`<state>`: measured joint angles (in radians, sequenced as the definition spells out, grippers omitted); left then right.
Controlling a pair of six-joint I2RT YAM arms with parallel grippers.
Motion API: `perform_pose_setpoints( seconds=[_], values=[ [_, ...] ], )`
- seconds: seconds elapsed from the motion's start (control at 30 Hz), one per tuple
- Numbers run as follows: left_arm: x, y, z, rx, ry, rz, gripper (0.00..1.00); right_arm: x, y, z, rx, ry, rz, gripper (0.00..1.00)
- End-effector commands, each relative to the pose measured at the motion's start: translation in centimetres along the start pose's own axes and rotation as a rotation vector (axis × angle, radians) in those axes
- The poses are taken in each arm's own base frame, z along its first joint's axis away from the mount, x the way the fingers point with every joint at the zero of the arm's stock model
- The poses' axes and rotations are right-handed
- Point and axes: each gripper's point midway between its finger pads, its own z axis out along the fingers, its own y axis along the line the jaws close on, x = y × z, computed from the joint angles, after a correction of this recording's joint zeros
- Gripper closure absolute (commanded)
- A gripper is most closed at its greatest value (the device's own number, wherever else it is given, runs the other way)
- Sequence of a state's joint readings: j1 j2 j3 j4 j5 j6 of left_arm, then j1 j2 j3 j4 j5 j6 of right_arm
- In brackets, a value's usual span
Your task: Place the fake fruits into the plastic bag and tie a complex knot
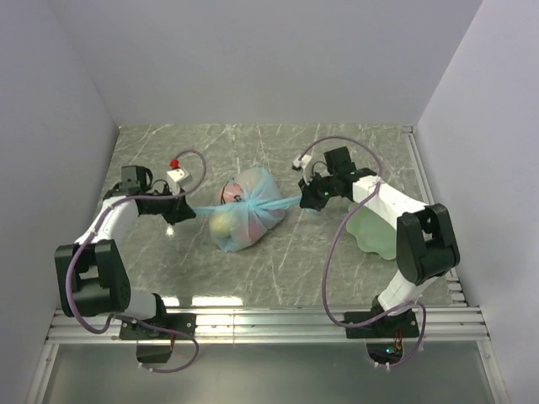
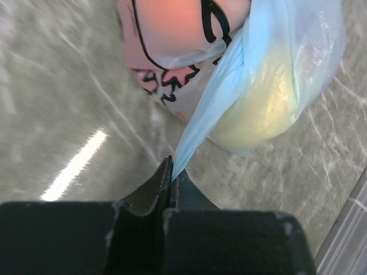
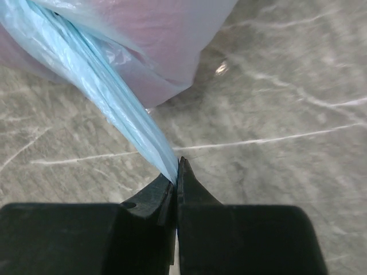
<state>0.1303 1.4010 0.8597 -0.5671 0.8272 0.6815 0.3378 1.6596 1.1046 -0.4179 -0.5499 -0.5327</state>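
The left claw (image 2: 171, 172) is pressed together on one pale blue tail of the plastic bag (image 1: 244, 212). The film runs out from between its tips straight ahead to the bag's body. The right claw (image 3: 177, 171) is likewise pinching the opposite tail, a twisted rope of film that leaves its tips and climbs ahead and to its left towards the bag. In the overhead view the bag lies on the table (image 1: 278, 151) between the two claws, with both tails drawn taut in a line across its top. The fake fruits (image 2: 266, 109) are inside it. A yellow one shows through the film just ahead and right of the left claw, and a pink-red one lies beyond it behind the dark print. A pale green plate (image 1: 370, 234) sits under the right arm, behind its claw.

The filling looks done, and the step in hand seems to be the tying. The two tails meet over the bag's mouth at the knot (image 1: 266, 204), and the outward pull appears to be cinching it. How many turns it has I cannot tell. For a complex knot, the next move probably calls for easing the pull, bringing the claws together above the bag, and passing one tail round the other for a further turn. Neither pinch should be lost in doing so, since the film looks thin and slippery.
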Motion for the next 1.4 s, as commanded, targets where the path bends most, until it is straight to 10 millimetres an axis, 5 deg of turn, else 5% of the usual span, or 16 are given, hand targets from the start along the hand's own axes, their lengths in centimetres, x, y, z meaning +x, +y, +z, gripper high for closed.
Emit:
perform_pose_setpoints(
  seconds=[0.0, 0.17, 0.47, 0.67, 0.77, 1.03, 1.2, 1.37],
  values=[
    [1.7, 8.9, -8.0, -0.395, 0.148, -0.007, 1.0, 9.9, -11.0, -9.9, 0.472, 0.355, 0.191, 1.0],
    [-0.5, 8.0, -9.7, -0.357, 0.12, 0.05, 1.0, 9.4, -11.0, -11.7, 0.462, 0.333, 0.166, 1.0],
    [5.7, 8.0, -6.9, -0.333, 0.22, -0.051, 1.0, 13.5, -11.0, -9.4, 0.462, 0.434, 0.207, 1.0],
    [0.2, 8.6, -10.2, -0.403, 0.119, 0.016, 1.0, 10.5, -12.4, -13.3, 0.557, 0.381, 0.176, 1.0],
    [1.8, 8.9, -10.1, -0.404, 0.131, -0.014, 1.0, 10.4, -12.5, -13.1, 0.558, 0.365, 0.188, 1.0],
    [8.7, 8.0, -6.7, -0.377, 0.239, -0.108, 1.0, 16.7, -10.4, -9.4, 0.484, 0.486, 0.225, 1.0],
    [8.1, 9.0, -7.1, -0.41, 0.24, -0.131, 1.0, 14.3, -10.1, -9.5, 0.443, 0.414, 0.255, 1.0],
    [4.6, 8.1, -7.6, -0.367, 0.148, -0.113, 0.96, 11.4, -8.8, -9.5, 0.352, 0.346, 0.29, 1.0]
  ],
)
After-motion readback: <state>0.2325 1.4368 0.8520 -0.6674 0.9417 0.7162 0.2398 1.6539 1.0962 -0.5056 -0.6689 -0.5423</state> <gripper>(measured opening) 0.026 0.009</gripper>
